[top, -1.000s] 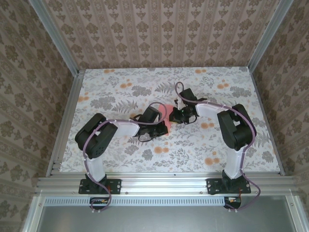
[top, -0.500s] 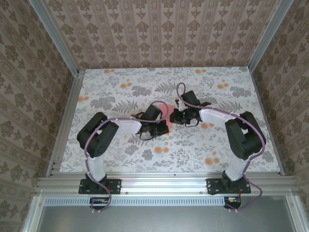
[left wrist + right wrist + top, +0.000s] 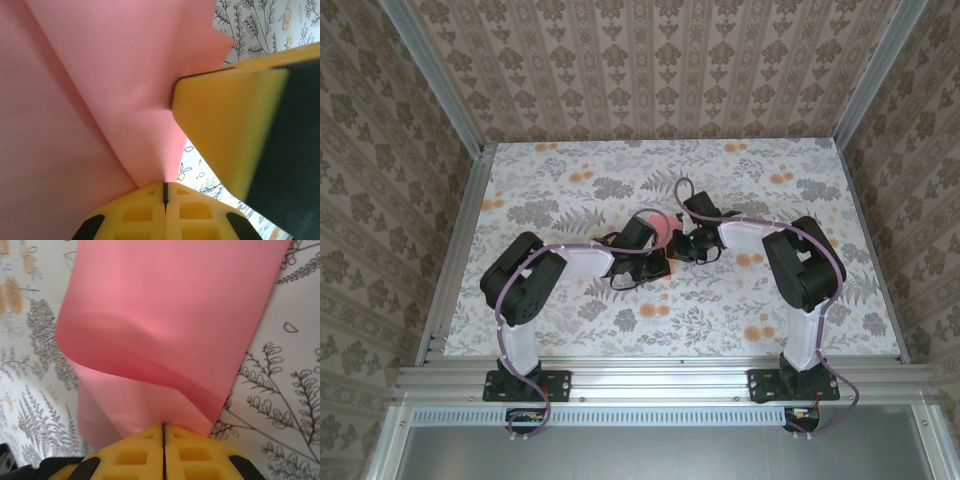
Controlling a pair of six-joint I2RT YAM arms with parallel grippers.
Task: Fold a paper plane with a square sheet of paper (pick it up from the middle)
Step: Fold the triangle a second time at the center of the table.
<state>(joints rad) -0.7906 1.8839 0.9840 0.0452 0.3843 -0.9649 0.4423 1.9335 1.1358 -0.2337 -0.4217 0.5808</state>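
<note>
The square sheet of paper [image 3: 664, 231] is pink and hangs bent between both grippers at mid-table, mostly covered by them from above. My left gripper [image 3: 165, 186] is shut on one edge of the sheet [image 3: 100, 100], which rises in a sharp crease from the jaws. One yellow finger [image 3: 225, 125] of the right gripper presses close on the right. My right gripper [image 3: 163, 427] is shut on the sheet [image 3: 170, 315], which curls over in a loose roll ahead of the jaws. From above, the left gripper [image 3: 658, 258] and right gripper [image 3: 677, 243] nearly touch. There is no paper plane yet.
The floral-print tabletop [image 3: 620, 190] has aluminium rails along its left edge [image 3: 460, 240] and front edge [image 3: 650, 375]. Patterned walls close the back and sides. Both arms' elbows [image 3: 520, 280] [image 3: 805, 265] stand over the near half.
The right arm's elbow swung out to the right and then back, and its wrist has edged left toward the left gripper. Less pink paper shows between them from above. The left arm barely moved.
</note>
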